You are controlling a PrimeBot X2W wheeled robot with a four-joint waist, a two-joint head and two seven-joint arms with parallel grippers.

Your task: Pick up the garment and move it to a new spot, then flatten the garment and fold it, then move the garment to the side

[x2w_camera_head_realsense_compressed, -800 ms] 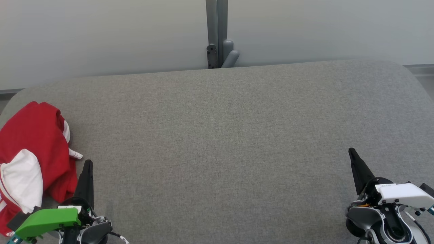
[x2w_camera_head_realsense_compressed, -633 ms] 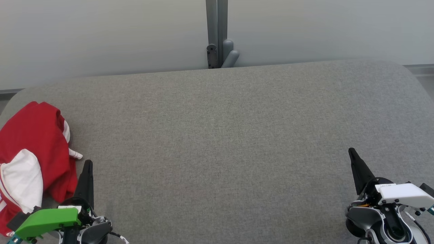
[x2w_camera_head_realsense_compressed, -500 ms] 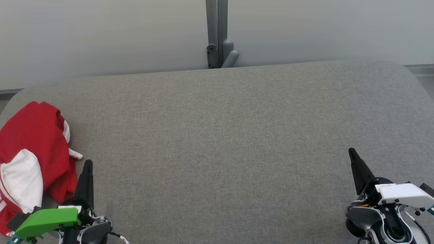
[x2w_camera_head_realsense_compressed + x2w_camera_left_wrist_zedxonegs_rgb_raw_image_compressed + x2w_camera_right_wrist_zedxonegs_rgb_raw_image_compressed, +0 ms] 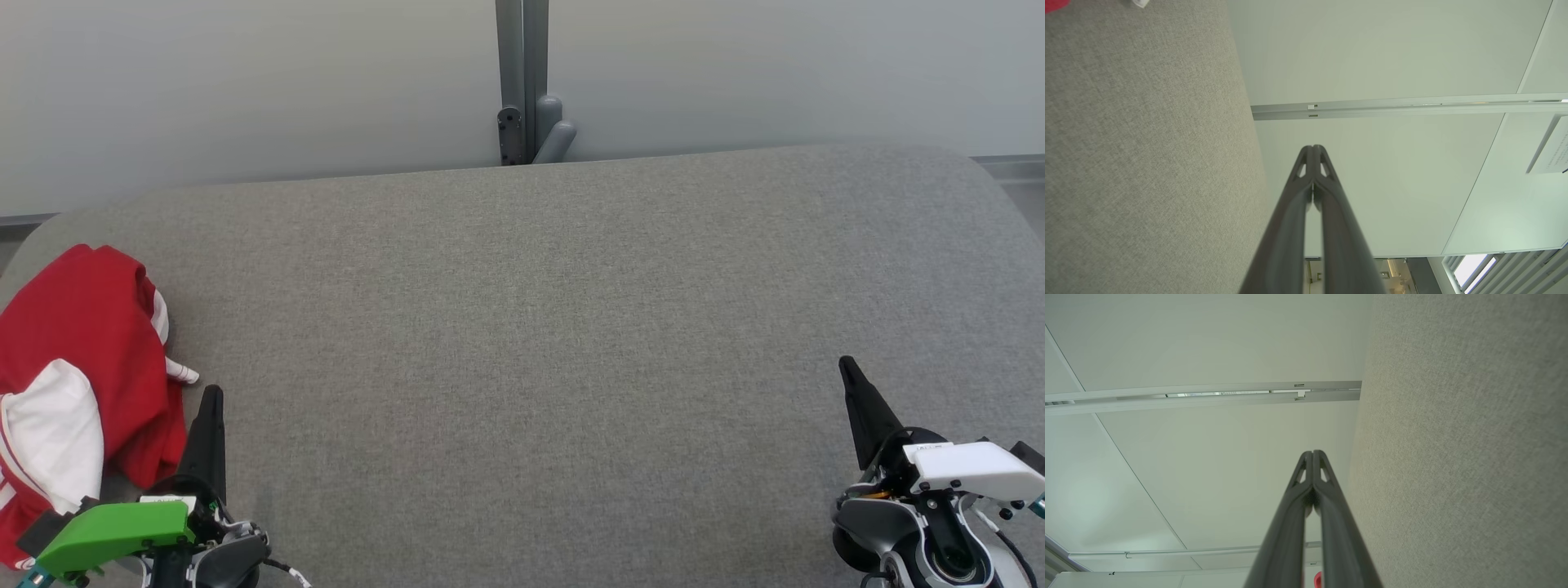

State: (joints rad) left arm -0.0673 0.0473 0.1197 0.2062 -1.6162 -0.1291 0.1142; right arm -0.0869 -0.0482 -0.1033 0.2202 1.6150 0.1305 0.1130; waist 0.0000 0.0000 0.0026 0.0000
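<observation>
Head view, looking down: a broad grey fabric-covered pad (image 4: 539, 327) with rounded far corners spans nearly the whole scene, backed by a pale wall panel (image 4: 245, 82). A red-and-white garment (image 4: 73, 343) lies crumpled at the pad's left end, toward the front. Its red cloth is heaped over a white section edged with thin red stripes, and a small white tip (image 4: 181, 373) pokes out toward the centre. A grey post (image 4: 522, 65) stands upright against the wall behind the pad's far edge, with a rounded grey fitting (image 4: 555, 135) at its foot.

At lower left, the left gripper (image 4: 211, 392) rises from a green housing (image 4: 114, 535) and points up the pad just beside the garment's right edge; whether it touches the cloth cannot be told. The left wrist view shows its 2 dark fingers pressed together with nothing between them, and a sliver of red cloth at the top left corner. At lower right, the right gripper (image 4: 847, 363), mounted by a white housing (image 4: 971, 465), sits well apart from the garment. The right wrist view shows its 2 fingers likewise together and empty, with the pad along their right side.
</observation>
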